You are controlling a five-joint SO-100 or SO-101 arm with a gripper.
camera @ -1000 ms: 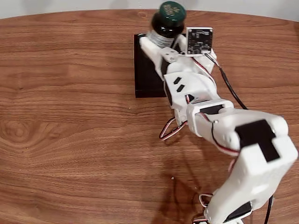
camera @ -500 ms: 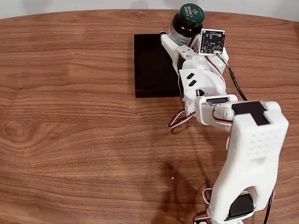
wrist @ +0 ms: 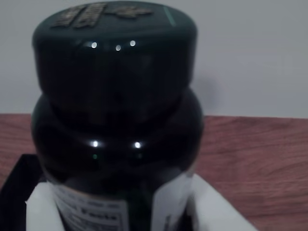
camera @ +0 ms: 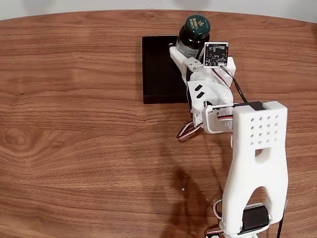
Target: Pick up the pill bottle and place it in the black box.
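The pill bottle (camera: 194,34), dark glass with a green logo cap and a white label, stands upright in my gripper (camera: 190,48), which is shut on its body. It is at the far right edge of the black box (camera: 157,69); whether it touches the tray cannot be told. In the wrist view the pill bottle (wrist: 115,120) fills the middle, with white fingers (wrist: 42,211) on both sides of its label. A corner of the black box (wrist: 13,185) shows at the lower left.
The wooden table (camera: 74,148) spreads wide to the left and front of the tray. My white arm (camera: 255,158) rises from its base at the lower right. The table's far edge (camera: 99,14) runs close behind the bottle.
The bottle has moved to the right along the tray's far side, then dropped back slightly towards the tray. The arm has swung and straightened above its base.
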